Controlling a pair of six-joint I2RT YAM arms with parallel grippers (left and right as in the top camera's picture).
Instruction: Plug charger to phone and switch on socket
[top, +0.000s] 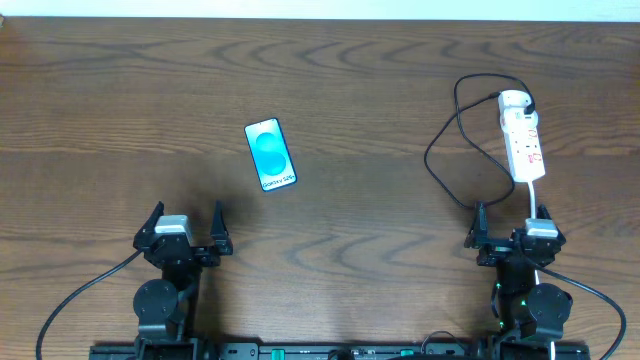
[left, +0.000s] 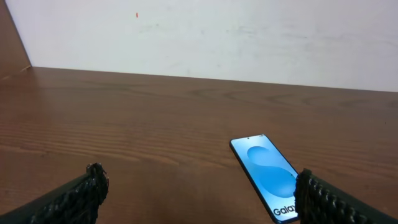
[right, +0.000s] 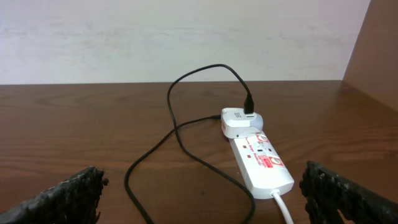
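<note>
The phone (top: 270, 154) lies flat at mid-left, blue screen up; it also shows in the left wrist view (left: 268, 175), ahead and right of my open, empty left gripper (top: 186, 227). The white socket strip (top: 522, 135) lies at far right, with a white adapter at its far end. The thin black charger cable (top: 441, 150) loops left from that adapter and runs back toward my right gripper (top: 508, 222), which is open and empty. In the right wrist view the socket (right: 261, 162) and cable (right: 171, 134) lie just ahead of the open jaws (right: 202, 199). The cable's free tip is hidden.
The wooden table (top: 360, 80) ends at a pale wall behind. The socket's white lead (top: 531, 195) runs toward the right arm's base. A wooden side panel (right: 379, 50) rises at the right.
</note>
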